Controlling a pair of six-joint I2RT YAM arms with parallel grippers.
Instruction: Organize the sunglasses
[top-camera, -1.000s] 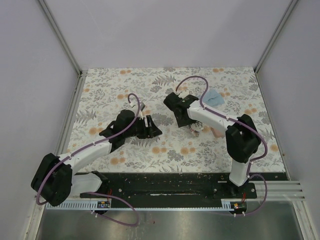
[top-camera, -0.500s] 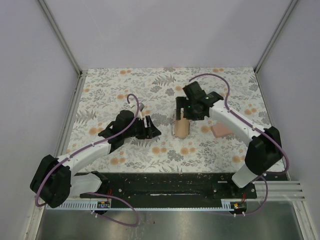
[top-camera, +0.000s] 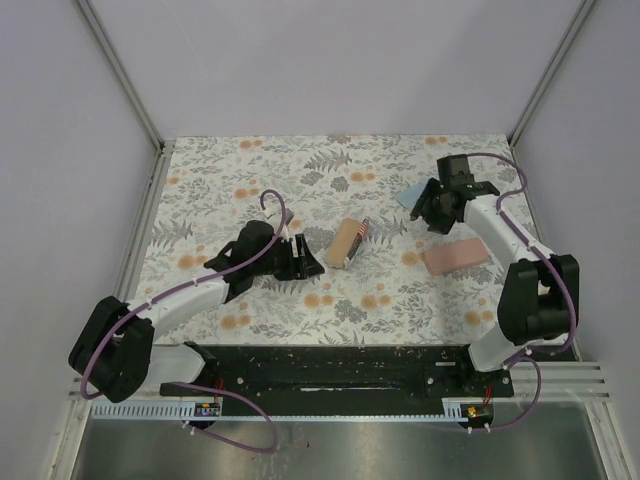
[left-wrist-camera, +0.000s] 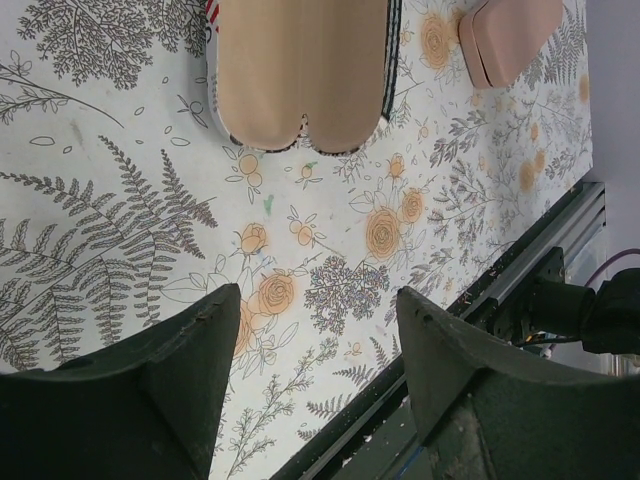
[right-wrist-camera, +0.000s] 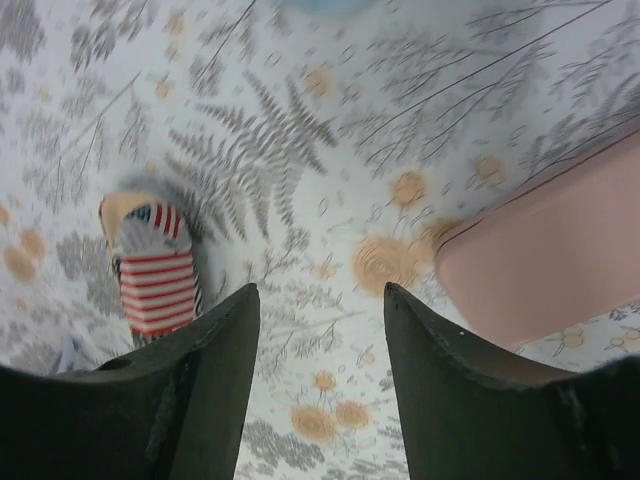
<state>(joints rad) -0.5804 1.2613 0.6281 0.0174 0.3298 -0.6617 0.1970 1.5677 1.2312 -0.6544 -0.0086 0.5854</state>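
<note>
**Two cases out, no sunglasses in sight**

Neither pair of sunglasses shows in any view, and whether they sit inside a case cannot be told. The flag-printed case (top-camera: 345, 243) lies mid-frame, the pink case (top-camera: 457, 256) at right, well apart. The left gripper (left-wrist-camera: 320, 300) hovers just left of the flag-printed case, jaws spread and empty. The right gripper (right-wrist-camera: 320, 300), at upper right beside a blue cloth (top-camera: 411, 196), is likewise spread and empty.

Top view: fixed, high over the near edge of the bench (top-camera: 250, 170), looking down on all of it, flag-printed case (top-camera: 348, 242) near mid-frame. Left wrist view: close to that case from its left, facing it, left end effector (left-wrist-camera: 318, 300) along the bottom edge. Right wrist view: farther off on the case's right, blurred, right end effector (right-wrist-camera: 320, 292) at bottom. All three share the flag-printed case and the pink case (top-camera: 455, 257) right of it.
</note>
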